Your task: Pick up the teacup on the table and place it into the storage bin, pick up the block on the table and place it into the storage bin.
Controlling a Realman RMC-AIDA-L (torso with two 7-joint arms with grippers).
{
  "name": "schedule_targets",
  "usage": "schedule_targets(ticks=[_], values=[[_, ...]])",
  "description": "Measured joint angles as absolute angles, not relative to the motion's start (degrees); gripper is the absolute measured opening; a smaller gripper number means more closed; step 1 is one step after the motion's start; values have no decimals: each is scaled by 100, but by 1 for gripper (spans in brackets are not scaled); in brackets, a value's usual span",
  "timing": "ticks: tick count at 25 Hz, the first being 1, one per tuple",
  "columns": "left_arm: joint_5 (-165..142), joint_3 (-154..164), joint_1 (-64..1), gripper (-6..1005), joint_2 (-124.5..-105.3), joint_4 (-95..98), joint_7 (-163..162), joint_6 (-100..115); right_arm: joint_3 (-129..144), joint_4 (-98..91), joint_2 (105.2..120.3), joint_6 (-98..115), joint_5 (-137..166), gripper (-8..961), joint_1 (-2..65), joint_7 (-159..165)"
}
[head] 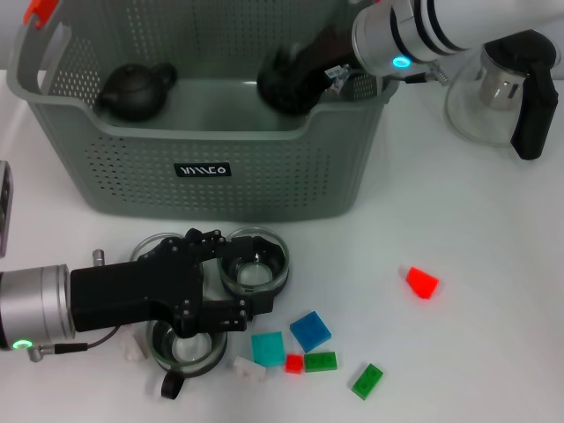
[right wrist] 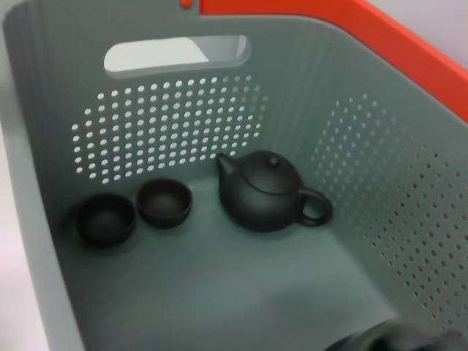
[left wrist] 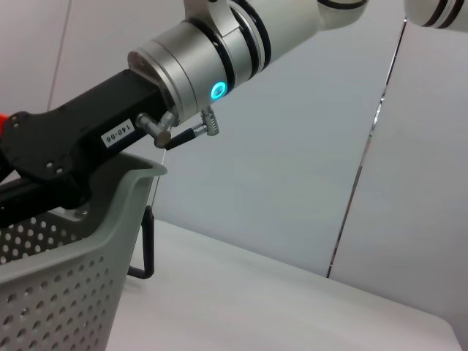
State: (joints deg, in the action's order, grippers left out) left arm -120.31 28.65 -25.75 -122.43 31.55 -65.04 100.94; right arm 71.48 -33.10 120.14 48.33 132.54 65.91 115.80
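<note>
The grey storage bin (head: pixel 264 176) stands at the back of the white table. It holds a black teapot (head: pixel 134 90) and two small dark teacups (right wrist: pixel 164 202). My right gripper (head: pixel 286 79) hangs inside the bin by its right wall. My left gripper (head: pixel 233 275) is low over the table in front of the bin. It is open, with its fingers at the near side of a glass teacup (head: pixel 254 262). A second glass teacup (head: pixel 185 345) sits under its wrist. Loose blocks lie to the right: red (head: pixel 421 282), blue (head: pixel 310 331) and teal (head: pixel 268 348).
A glass kettle with a black handle (head: pixel 502 88) stands at the back right. Small green (head: pixel 367 381), red (head: pixel 294 362) and white (head: pixel 249 367) blocks lie near the front edge. A third glass cup (head: pixel 152 248) is partly hidden behind my left gripper.
</note>
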Motion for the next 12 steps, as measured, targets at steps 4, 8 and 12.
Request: schedule_targets(ticks=[4, 8, 12], values=[[-12032, 2865, -2565, 830, -12243, 3155, -6504, 10096, 7144, -3373, 12014, 4836, 13253, 103, 6575, 11616], [-12033, 2814, -2557, 830, -12242, 3155, -6504, 10110, 7168, -3436, 12015, 4792, 13253, 220, 6564, 11633], [-12044, 2750, -2550, 830, -12231, 3155, -6504, 10133, 7159, -3742, 12015, 4741, 13247, 458, 6466, 11630]])
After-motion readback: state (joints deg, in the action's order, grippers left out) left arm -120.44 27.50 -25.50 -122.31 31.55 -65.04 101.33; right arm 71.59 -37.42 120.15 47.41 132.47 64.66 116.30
